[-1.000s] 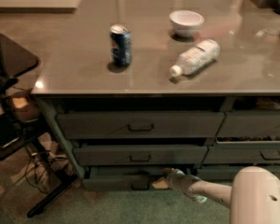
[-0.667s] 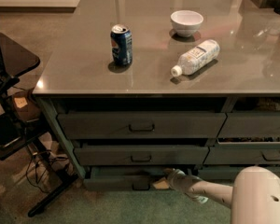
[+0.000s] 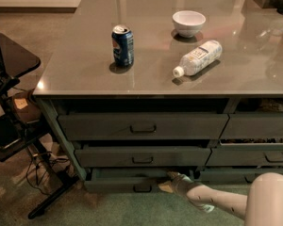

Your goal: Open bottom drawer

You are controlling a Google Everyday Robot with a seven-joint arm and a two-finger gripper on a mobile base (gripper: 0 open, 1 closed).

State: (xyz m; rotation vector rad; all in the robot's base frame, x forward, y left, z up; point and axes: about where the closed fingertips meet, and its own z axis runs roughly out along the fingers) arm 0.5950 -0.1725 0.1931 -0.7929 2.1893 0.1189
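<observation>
Place: office kitchenette — grey counter (image 3: 85,74), soda can (image 3: 122,44), bowl (image 3: 188,22), water bottle (image 3: 198,58) | pincer (image 3: 172,178) — at bottom drawer (image 3: 118,185)

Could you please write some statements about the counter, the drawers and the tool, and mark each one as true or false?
1. The soda can stands upright on the counter. True.
2. The plastic bottle stands upright. False: it lies on its side.
3. The tool is at the bottom drawer, right of its pull. True.
4. The white bowl is left of the soda can. False: it is to the right, farther back.
</observation>
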